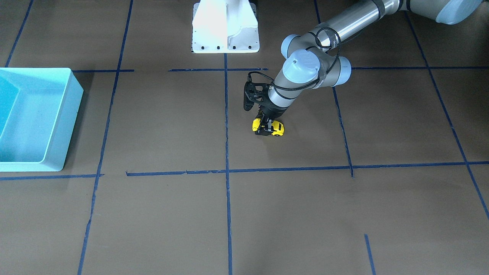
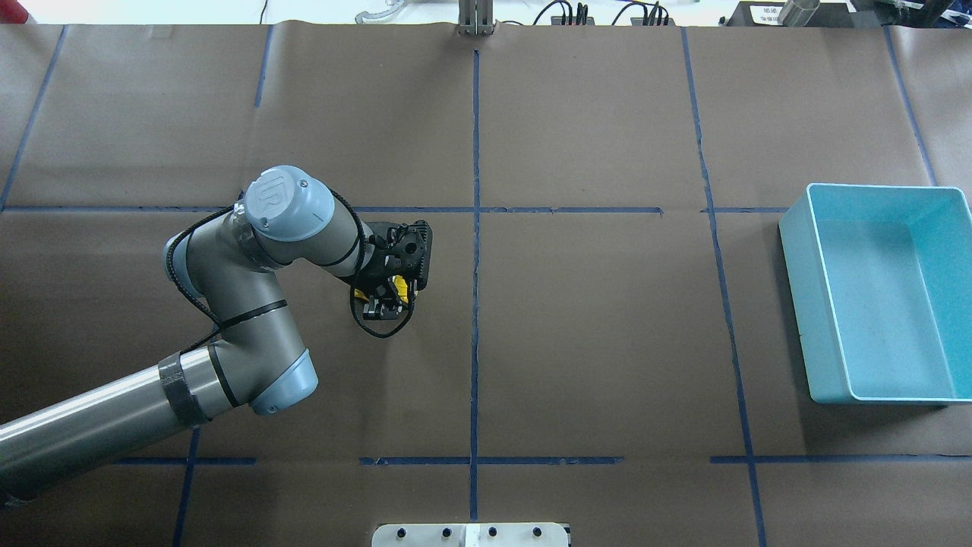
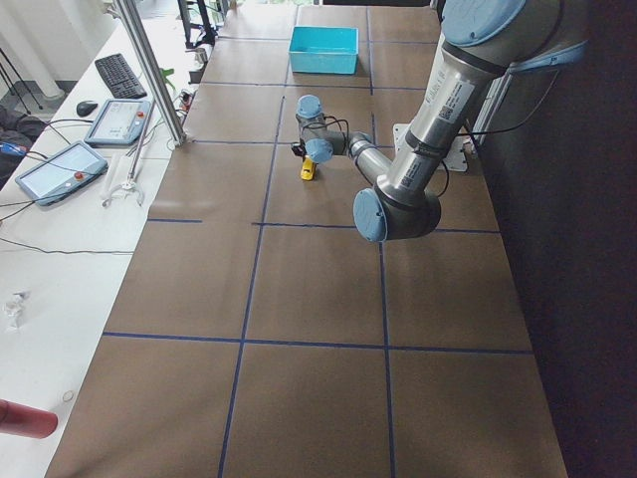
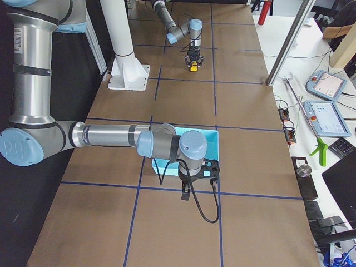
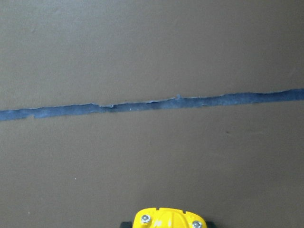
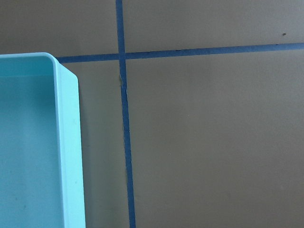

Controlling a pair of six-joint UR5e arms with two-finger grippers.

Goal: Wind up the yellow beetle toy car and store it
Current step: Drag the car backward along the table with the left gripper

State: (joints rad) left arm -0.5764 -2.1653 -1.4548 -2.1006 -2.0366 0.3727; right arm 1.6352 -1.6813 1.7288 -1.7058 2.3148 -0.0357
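Note:
The yellow beetle toy car [image 1: 268, 128] is at table level near the middle of the brown table, between the fingers of my left gripper [image 1: 266, 129]. The gripper comes down on it from above and is shut on its sides. The car also shows in the overhead view [image 2: 399, 287], in the exterior left view [image 3: 308, 169] and in the exterior right view [image 4: 193, 68]. In the left wrist view only its yellow end with two screws [image 5: 167, 219] shows at the bottom edge. My right gripper [image 4: 186, 193] hangs beside the light blue bin [image 4: 196, 136]; it is open.
The light blue bin [image 2: 796, 304] stands on the robot's right side of the table, with nothing visible in it; its rim also shows in the right wrist view [image 6: 69, 142]. Blue tape lines [image 1: 226, 152] cross the brown paper. The white robot base [image 1: 225, 26] stands at the table's edge.

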